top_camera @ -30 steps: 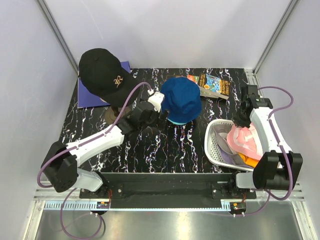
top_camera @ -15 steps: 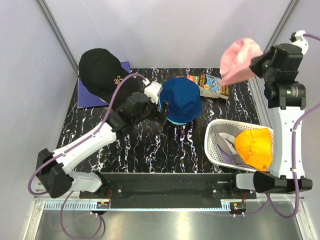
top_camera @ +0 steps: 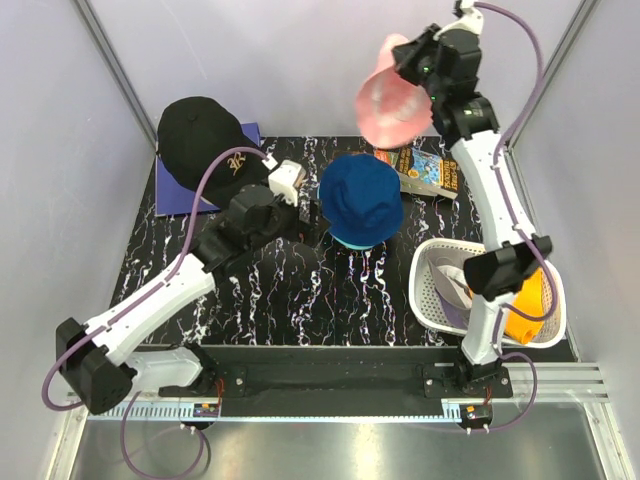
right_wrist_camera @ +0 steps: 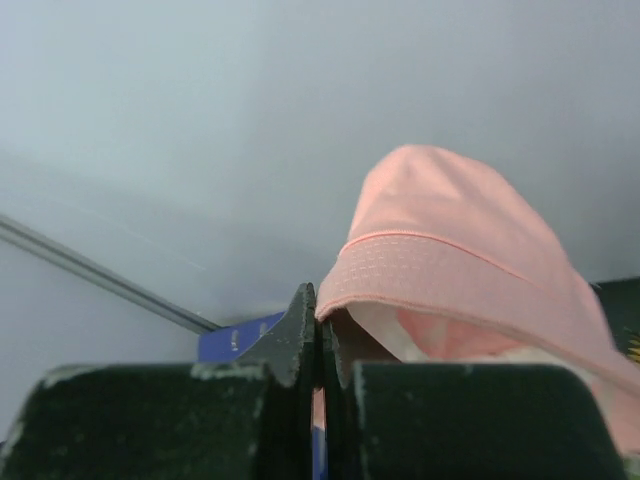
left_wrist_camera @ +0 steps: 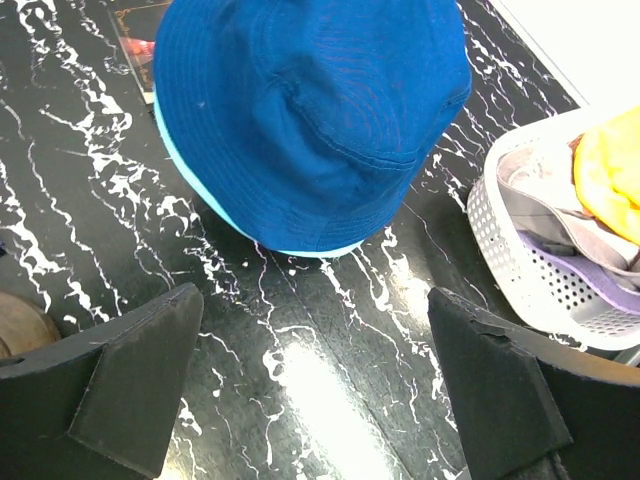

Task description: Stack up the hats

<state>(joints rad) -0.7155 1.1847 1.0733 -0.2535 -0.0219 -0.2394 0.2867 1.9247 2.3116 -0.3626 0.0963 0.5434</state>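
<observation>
A blue bucket hat (top_camera: pixel 362 198) sits on a teal one at the table's middle back; it also shows in the left wrist view (left_wrist_camera: pixel 315 110). My left gripper (top_camera: pixel 305 235) is open and empty just left of it (left_wrist_camera: pixel 315 400). My right gripper (top_camera: pixel 415 62) is raised high at the back, shut on the brim of a pink hat (top_camera: pixel 392 102), which hangs from the fingers (right_wrist_camera: pixel 460 260). A black baseball cap (top_camera: pixel 205 145) rests at the back left. An orange hat (top_camera: pixel 525 310) and a lavender one (top_camera: pixel 455 308) lie in the white basket (top_camera: pixel 428 285).
A colourful packet (top_camera: pixel 425 170) lies behind the blue hat. A purple mat (top_camera: pixel 180 190) lies under the black cap. The basket stands at the right front (left_wrist_camera: pixel 520 260). Grey walls enclose the back and sides.
My right gripper has lifted the pink hat out of the basket and swung it up and left, above the table's back. My left gripper has drawn back slightly from the blue hat.
</observation>
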